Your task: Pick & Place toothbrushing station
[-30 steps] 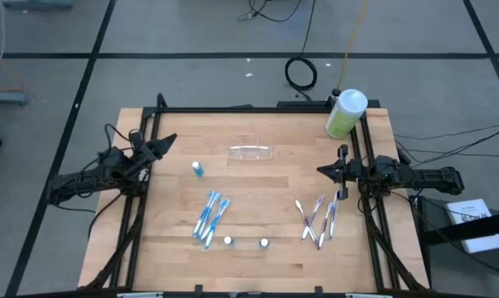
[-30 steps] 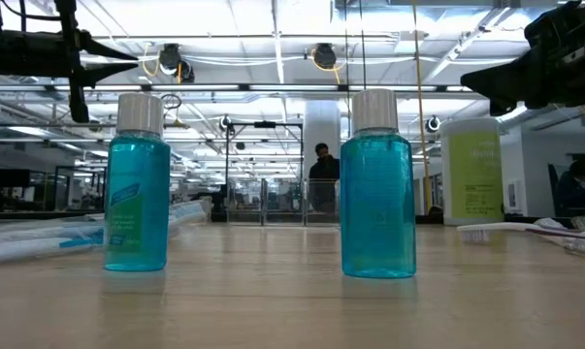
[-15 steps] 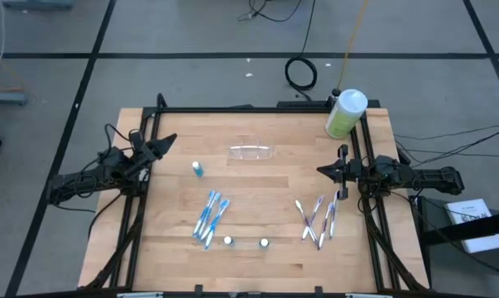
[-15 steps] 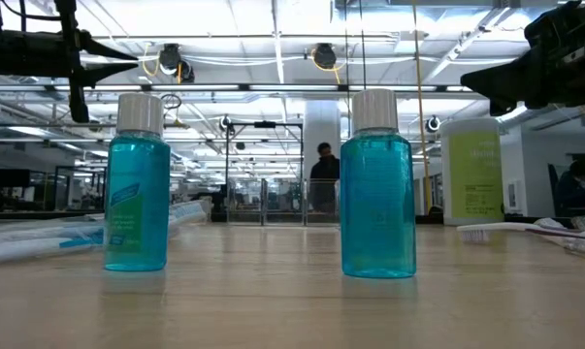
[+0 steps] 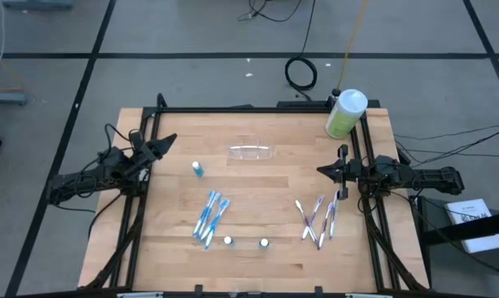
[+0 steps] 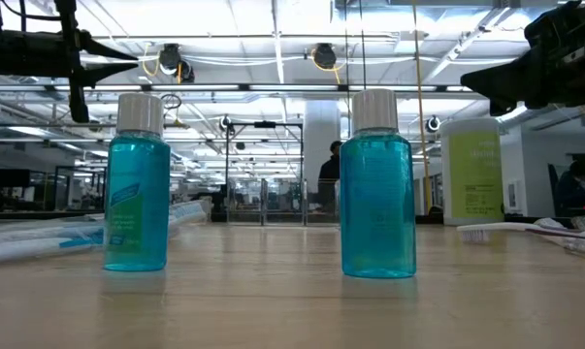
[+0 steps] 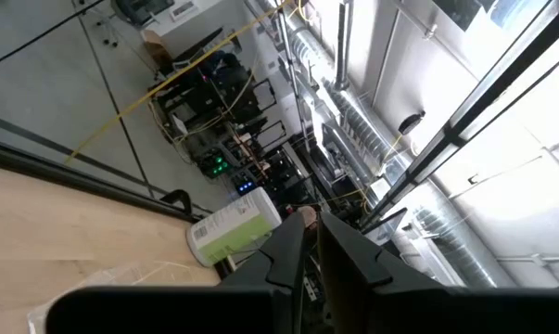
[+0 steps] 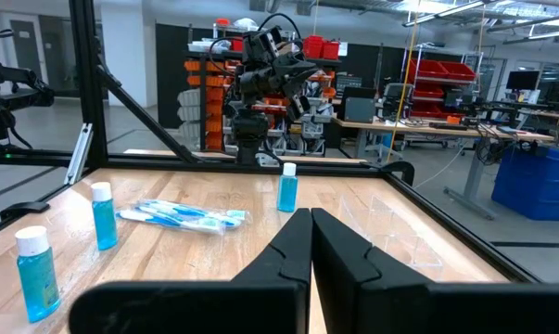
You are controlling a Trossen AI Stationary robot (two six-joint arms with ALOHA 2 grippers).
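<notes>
The toothbrushing station [image 5: 251, 151] lies lengthwise left-to-right; both pincers closed, empty.

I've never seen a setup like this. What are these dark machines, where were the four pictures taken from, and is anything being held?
They are two robot arms at a wooden table. One camera looks straight down, one sits at table height, and one rides on each wrist. The left gripper and right gripper wait at opposite edges, both shut and holding nothing. On the table lie a clear plastic tray, blue toothbrushes, another toothbrush bunch, three small blue bottles and a green bottle with a white cap.
</notes>
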